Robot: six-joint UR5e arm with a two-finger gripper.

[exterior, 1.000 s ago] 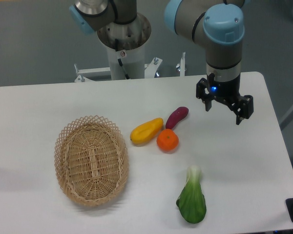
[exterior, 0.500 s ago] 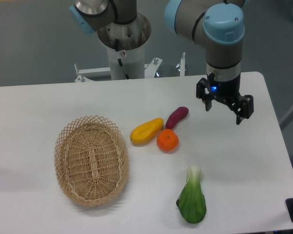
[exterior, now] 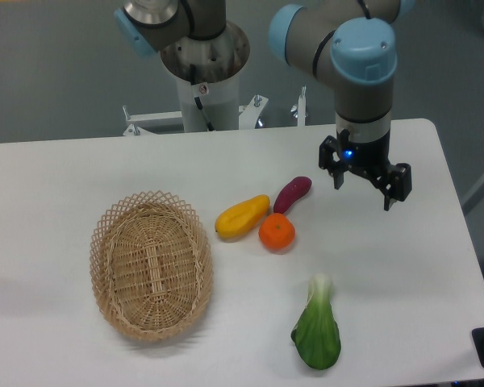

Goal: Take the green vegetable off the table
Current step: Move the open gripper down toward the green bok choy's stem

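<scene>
Here the green vegetable (exterior: 317, 337) lies well below the gripper (exterior: 363, 189) — untouched.

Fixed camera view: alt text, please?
An open gripper hangs empty above the white table, well behind the green vegetable lying untouched near the front edge. A yellow fruit, an orange and an eggplant cluster mid-table, right of a wicker basket.
</scene>
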